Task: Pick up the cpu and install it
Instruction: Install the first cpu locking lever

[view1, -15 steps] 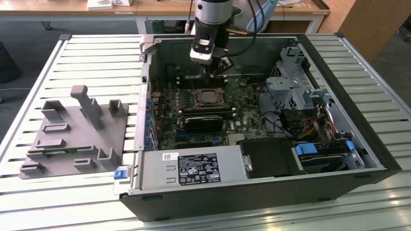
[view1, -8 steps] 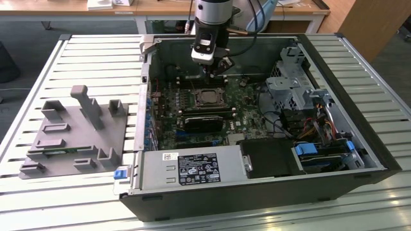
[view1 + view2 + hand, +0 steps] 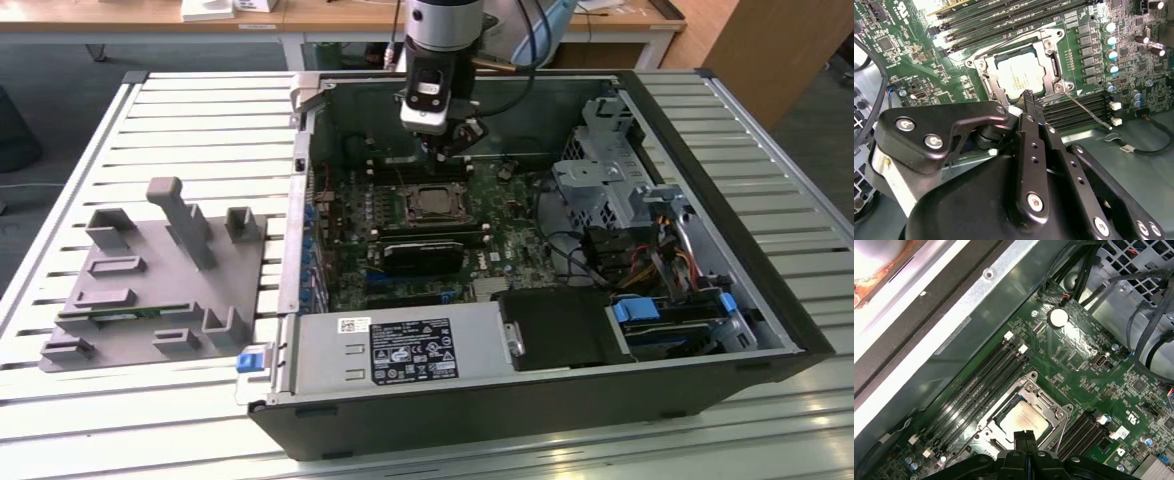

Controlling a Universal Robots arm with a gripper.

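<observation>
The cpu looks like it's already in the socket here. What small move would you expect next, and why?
Probably a short lift straight up. The cpu lies flat inside the socket frame, and the gripper, fingers together and holding nothing, hangs close over its edge, so backing off would clear it.

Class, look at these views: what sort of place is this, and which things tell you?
Probably a robotics lab or test bench: an open computer case lies on a slatted metal table, with a grey parts fixture beside it and wooden desks behind.

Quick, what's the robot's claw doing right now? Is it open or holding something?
Gripper: shut, fingers pressed together and holding nothing, above the cpu that sits in its socket.
</observation>
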